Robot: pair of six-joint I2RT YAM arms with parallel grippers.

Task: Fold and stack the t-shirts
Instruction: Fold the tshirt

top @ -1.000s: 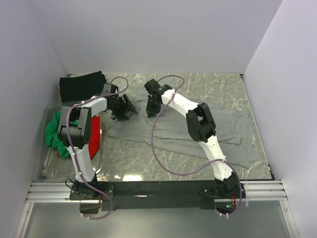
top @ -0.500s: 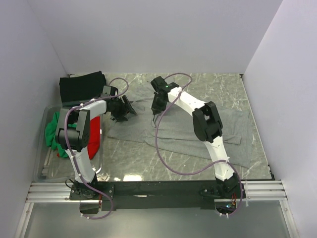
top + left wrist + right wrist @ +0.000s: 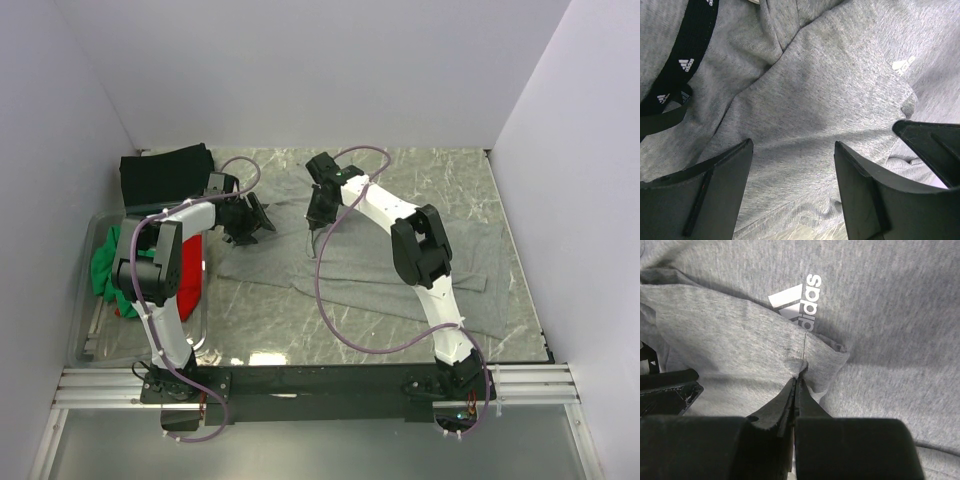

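Tools meeting over the chest of the grey t-shirt (image 3: 400, 265), one pinching and one gaping.

Nearest the logo, the right tool (image 3: 796, 382) is pressing its jaws flat together on a raised fold of the grey cloth, just beside the white logo (image 3: 797, 297). The left tool (image 3: 792, 185) is hanging wide open close by, over the cloth near the dark collar band (image 3: 695, 45), and is gripping nothing. The grey shirt is lying spread across the middle and right of the marble desk (image 3: 300, 320). A black t-shirt (image 3: 165, 175) is sitting folded at the far left corner. The green t-shirt (image 3: 103, 268) and red t-shirt (image 3: 190, 275) are lying bunched in a clear bin (image 3: 85, 330) beside the left arm.
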